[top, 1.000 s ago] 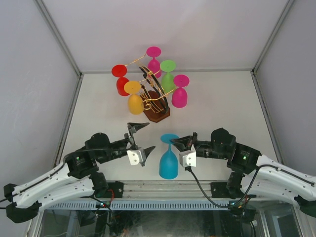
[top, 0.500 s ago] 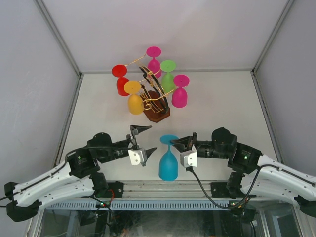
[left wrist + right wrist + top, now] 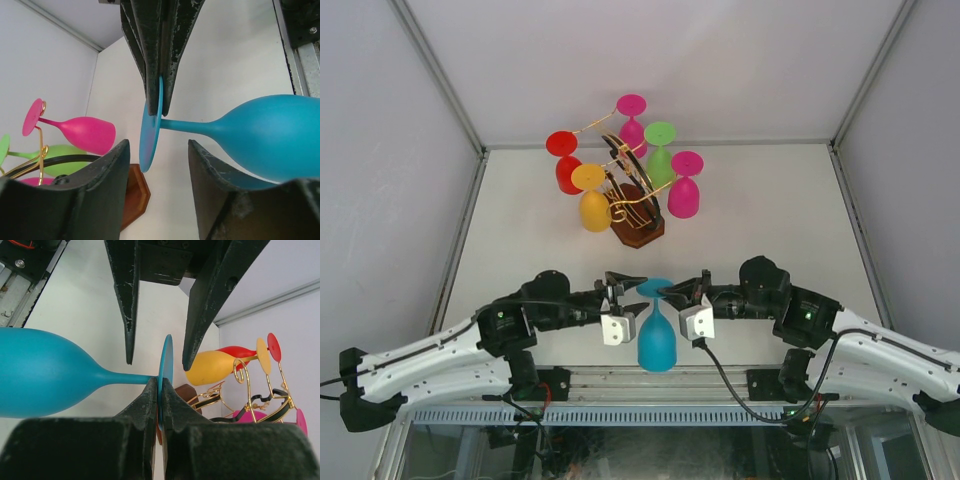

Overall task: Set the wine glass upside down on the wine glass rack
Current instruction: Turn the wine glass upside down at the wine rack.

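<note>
My right pincer (image 3: pixel 160 390) is clamped flat on the round foot of the matte teal wine glass (image 3: pixel 657 343). The glass is opaque, slim-stemmed, foot up and bowl down, near the table's (image 3: pixel 770 210) front edge. My left pincer (image 3: pixel 158 143) stands partly open astride that foot, gripping nothing. The gold wire rack (image 3: pixel 640 233) stands well apart, farther back.

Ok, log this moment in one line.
right gripper: shut on blue wine glass foot | left gripper: open, straddling that foot | wine glass rack: glass not yet hung
</note>
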Controlling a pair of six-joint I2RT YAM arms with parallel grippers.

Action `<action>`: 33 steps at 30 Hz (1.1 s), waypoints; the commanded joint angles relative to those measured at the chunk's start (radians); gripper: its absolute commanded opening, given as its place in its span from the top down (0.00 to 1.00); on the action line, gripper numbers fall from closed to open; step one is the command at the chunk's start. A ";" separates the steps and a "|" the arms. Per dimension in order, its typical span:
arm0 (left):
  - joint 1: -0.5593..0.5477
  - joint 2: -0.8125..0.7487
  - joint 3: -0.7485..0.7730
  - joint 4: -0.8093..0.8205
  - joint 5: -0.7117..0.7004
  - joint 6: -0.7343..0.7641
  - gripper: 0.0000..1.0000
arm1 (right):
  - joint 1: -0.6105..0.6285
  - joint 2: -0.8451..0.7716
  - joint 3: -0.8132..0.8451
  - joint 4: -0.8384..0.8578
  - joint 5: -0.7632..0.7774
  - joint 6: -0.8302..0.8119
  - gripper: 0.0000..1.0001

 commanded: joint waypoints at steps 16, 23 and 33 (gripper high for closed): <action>-0.017 -0.010 0.062 0.038 -0.027 0.042 0.87 | 0.011 0.022 0.054 0.040 -0.051 0.046 1.00; -0.017 -0.014 0.048 0.038 -0.067 0.057 1.00 | 0.011 0.009 0.058 0.033 -0.039 0.072 0.94; -0.016 -0.030 0.020 0.048 -0.156 0.093 1.00 | 0.011 -0.060 0.064 0.016 0.054 0.221 0.64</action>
